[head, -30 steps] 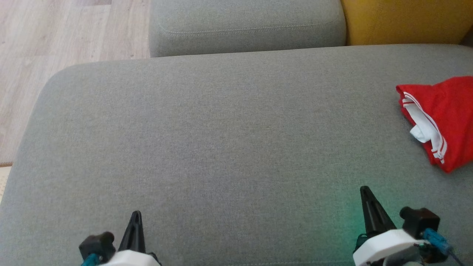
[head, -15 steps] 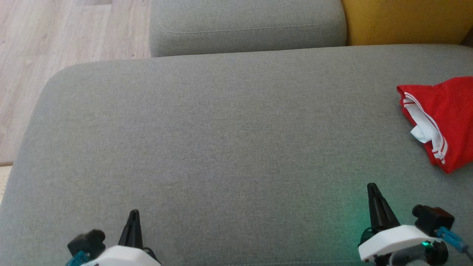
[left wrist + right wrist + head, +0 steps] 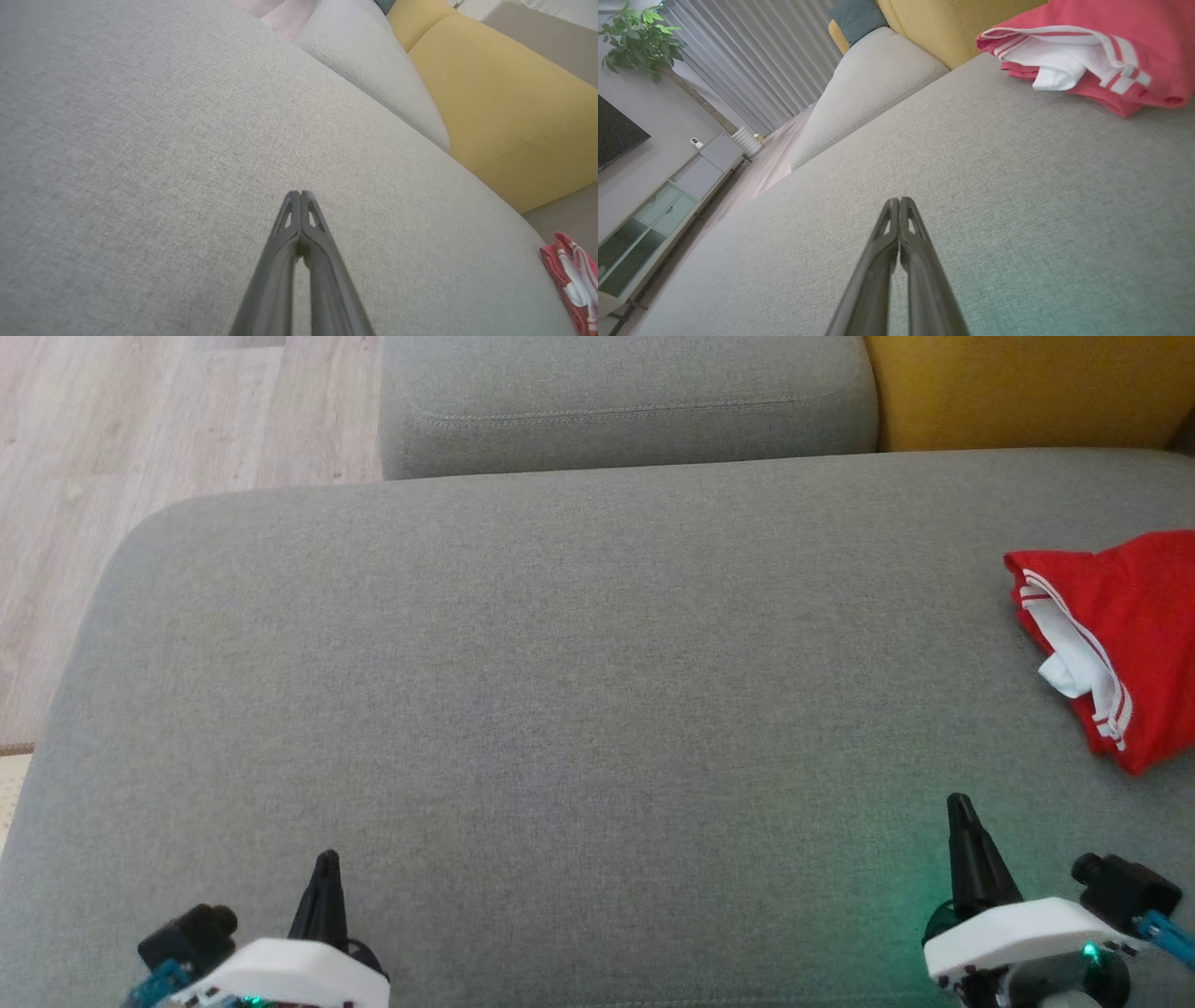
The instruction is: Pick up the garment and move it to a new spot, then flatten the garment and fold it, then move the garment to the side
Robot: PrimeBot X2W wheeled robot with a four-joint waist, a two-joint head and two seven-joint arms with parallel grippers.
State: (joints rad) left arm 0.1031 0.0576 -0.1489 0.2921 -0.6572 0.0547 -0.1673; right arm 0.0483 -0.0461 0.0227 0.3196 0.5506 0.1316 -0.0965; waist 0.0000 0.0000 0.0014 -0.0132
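The garment (image 3: 1134, 625) is red with white stripes and a white inner part, folded into a bundle at the right edge of the grey sofa seat (image 3: 579, 672). It also lies at the top right of the right wrist view (image 3: 1101, 51) and at the lower right corner of the left wrist view (image 3: 572, 280). My right gripper (image 3: 959, 803) is shut and empty, over the seat in front of the garment and apart from it; the right wrist view shows its tips (image 3: 899, 200) pressed together. My left gripper (image 3: 327, 859) is shut and empty near the seat's front left, tips together (image 3: 299, 193).
A grey back cushion (image 3: 625, 401) and a yellow cushion (image 3: 1027, 387) stand behind the seat. Wooden floor (image 3: 112, 457) lies past the seat's rounded left end. In the right wrist view a low cabinet (image 3: 668, 196), curtains and a plant stand across the room.
Both grippers have drifted outward in the head view, the left one to the left and the right one to the right. The garment has stayed where it was.
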